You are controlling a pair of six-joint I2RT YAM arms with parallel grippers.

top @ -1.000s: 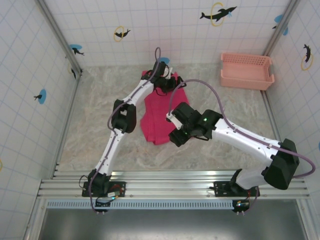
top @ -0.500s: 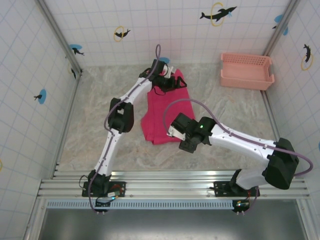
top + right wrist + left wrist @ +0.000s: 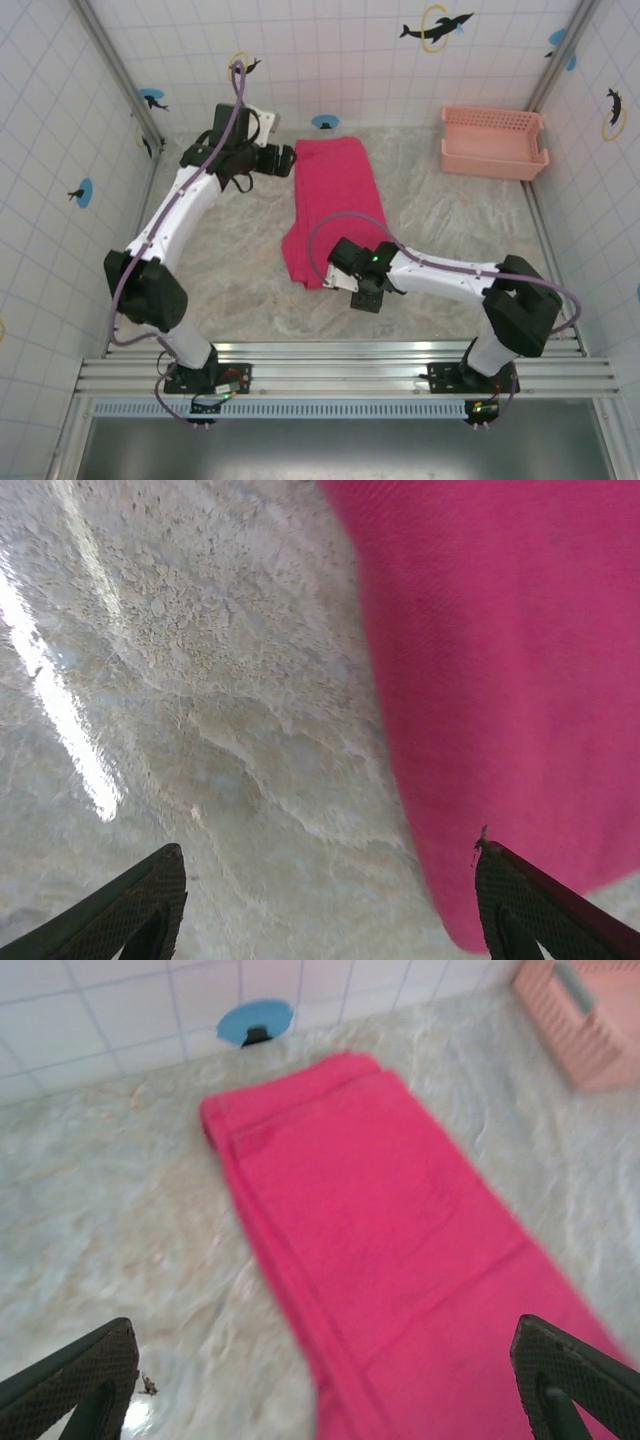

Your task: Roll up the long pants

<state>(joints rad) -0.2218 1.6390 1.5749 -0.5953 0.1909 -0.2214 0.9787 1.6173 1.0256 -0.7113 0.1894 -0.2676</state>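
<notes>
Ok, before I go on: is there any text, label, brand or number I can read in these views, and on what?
None: no word, number or brand can be read.
dolphin decals on the wall tiles: pictures only, no lettering.
long pants: plain magenta, no tag or print visible.
basket: plain pink, no label visible.
arm bases: any markings are too small to read.

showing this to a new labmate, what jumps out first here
Bright magenta pants lie folded in a long strip mid-table. A pale pink basket sits in the far right corner. The left end effector is open beside the pants' far end, the right end effector open at their near edge.
</notes>
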